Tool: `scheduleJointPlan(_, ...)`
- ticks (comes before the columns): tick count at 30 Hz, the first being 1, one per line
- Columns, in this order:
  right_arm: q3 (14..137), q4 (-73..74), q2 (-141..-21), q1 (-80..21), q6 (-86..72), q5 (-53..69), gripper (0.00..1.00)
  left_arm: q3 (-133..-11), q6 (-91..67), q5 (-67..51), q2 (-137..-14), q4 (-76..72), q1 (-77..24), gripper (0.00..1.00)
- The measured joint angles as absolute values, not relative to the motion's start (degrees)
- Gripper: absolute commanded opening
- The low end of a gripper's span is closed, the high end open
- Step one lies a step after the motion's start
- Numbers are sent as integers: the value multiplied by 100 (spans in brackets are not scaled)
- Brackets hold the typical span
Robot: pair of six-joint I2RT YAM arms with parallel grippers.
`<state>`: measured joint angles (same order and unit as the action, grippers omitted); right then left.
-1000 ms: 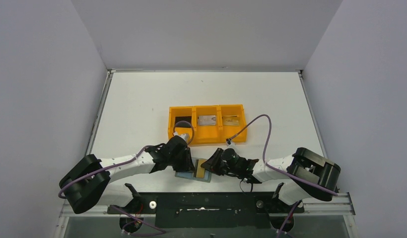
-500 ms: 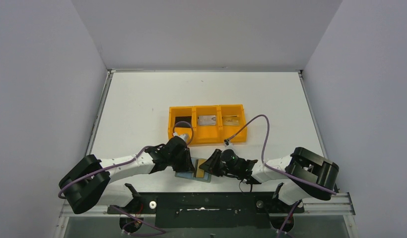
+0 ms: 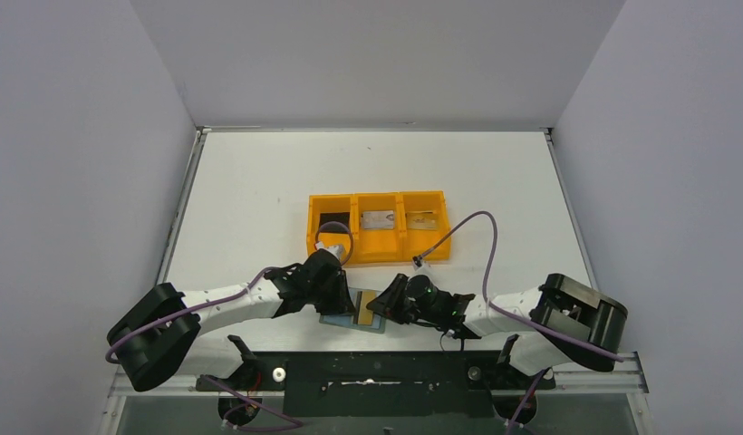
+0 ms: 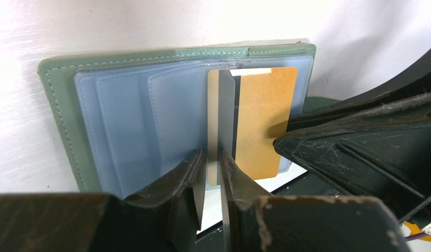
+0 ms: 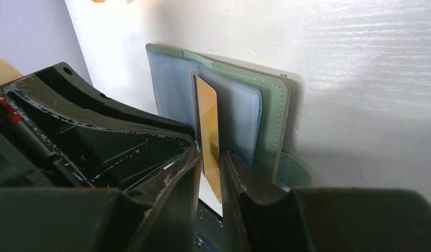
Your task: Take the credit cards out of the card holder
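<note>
The card holder [image 3: 336, 319] lies open at the table's near edge, grey-green outside, pale blue pockets inside [image 4: 124, 105]. A tan-brown card [image 4: 263, 121] sticks partly out of a pocket on its right half. My right gripper [image 5: 211, 152] is shut on this card [image 5: 207, 115], which stands edge-on between the fingers. My left gripper [image 4: 213, 155] is closed to a narrow gap around an upright inner leaf [image 4: 226, 110] of the holder. In the top view both grippers, left [image 3: 342, 295] and right [image 3: 379, 306], meet over the holder.
An orange three-compartment tray [image 3: 379, 246] stands just beyond the holder. It holds a black card [image 3: 332, 220], a silvery card [image 3: 378, 219] and a tan card [image 3: 422, 219], one per compartment. Grey walls enclose the table. A purple cable [image 3: 481, 237] loops near the tray.
The right arm's elbow and cable have shifted slightly to the right. Both grippers stay at the holder, with the tan card in much the same place.
</note>
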<state>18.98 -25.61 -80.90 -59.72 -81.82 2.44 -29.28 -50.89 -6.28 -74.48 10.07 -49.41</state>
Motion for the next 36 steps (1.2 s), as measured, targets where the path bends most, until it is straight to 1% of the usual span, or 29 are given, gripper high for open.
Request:
scheduleJointPlan(7, 1883, -2569, -7988, -5970, -8178, 224, 16, -2928, -5089, -626, -7448, 1007, -4941, 17)
scheduleJointPlan(11, 1883, -2705, -8082, -5970, -8184, 248, 9, -2928, -5089, -626, -7448, 1007, -4941, 17)
scheduleJointPlan(12, 1883, -2707, -8093, -5970, -8189, 244, 7, -2928, -5089, -626, -7448, 1007, -4941, 17)
scheduleJointPlan(13, 1883, -2703, -8095, -5970, -8195, 244, 2, -2928, -5089, -626, -7446, 1007, -4941, 17)
scheduleJointPlan(14, 1883, -2705, -8095, -5970, -8197, 242, 0, -2928, -5089, -626, -7446, 1007, -4941, 17)
scheduleJointPlan(19, 1833, -2672, -7992, -5968, -8221, 213, 0, -2921, -5089, -609, -7382, 1066, -4941, 20)
scheduleJointPlan(25, 1785, -2259, -7491, -5966, -8134, 36, 0, -2862, -5105, -506, -7116, 1216, -4941, 20)
scheduleJointPlan(28, 1782, -2043, -7266, -5959, -8042, -62, 0, -2862, -5105, -451, -6967, 1275, -4941, 22)
scheduleJointPlan(36, 1772, -1726, -6884, -5959, -7752, -307, 0, -2877, -5083, -340, -6630, 1420, -4928, 23)
